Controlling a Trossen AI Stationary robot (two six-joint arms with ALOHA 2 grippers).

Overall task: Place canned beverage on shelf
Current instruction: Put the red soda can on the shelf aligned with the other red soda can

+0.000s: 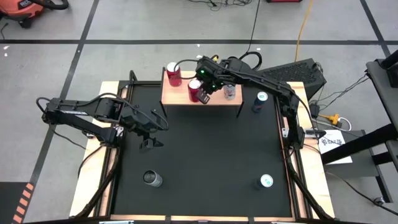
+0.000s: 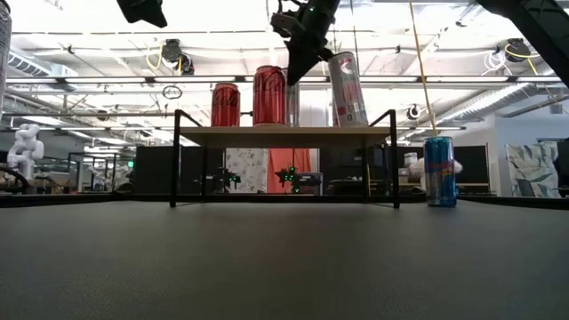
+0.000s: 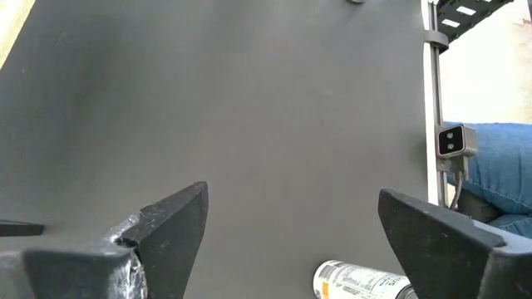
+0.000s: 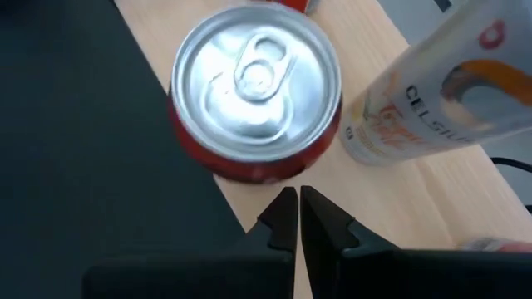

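Observation:
The shelf (image 1: 177, 94) with its light wood top stands at the far middle of the black mat, and it also shows in the low view (image 2: 284, 134). On it stand two red cans (image 1: 173, 73) (image 1: 194, 90) and two white cans (image 1: 229, 91). My right gripper (image 1: 204, 97) is shut and empty. It points down over the shelf top (image 4: 391, 199), just beside the nearer red can (image 4: 256, 91) and next to a white can (image 4: 432, 83). My left gripper (image 1: 149, 134) is open and empty above the mat's left part.
A blue can (image 1: 260, 101) stands on the mat right of the shelf, and it also shows in the low view (image 2: 439, 171). Another can (image 1: 265, 182) stands at the near right. A can (image 1: 152, 179) stands at the near left, and it also shows in the left wrist view (image 3: 362, 282).

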